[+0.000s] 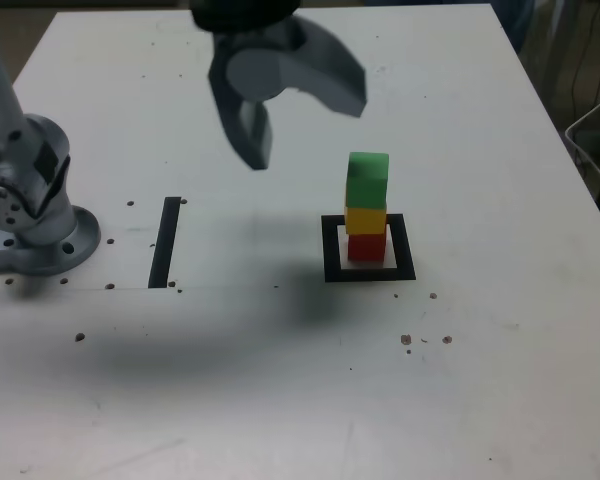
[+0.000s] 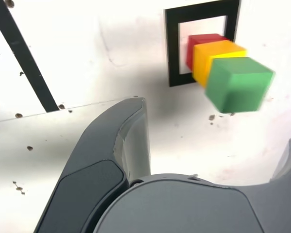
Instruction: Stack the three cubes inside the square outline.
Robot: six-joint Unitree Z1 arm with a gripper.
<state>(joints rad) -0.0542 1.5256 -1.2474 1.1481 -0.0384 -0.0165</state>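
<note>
Cubes stand stacked inside the square outline point(image 1: 330, 250): red cube point(image 1: 367, 246) lowest, yellow cube point(image 1: 366, 219) on it, green cube point(image 1: 367, 179) on top. Above the outline, the tool point(image 1: 300, 120) hangs spread and empty; stacking looks complete, so the next move is probably only a clear retreat.

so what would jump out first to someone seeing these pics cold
The tower of cubes: green cube on yellow cube on red cube, standing inside the square outline right of centre in the exterior view, the green one sitting slightly askew. Next, the big grey gripper hanging open above and to the exterior view's left of the stack, holding nothing.
</note>
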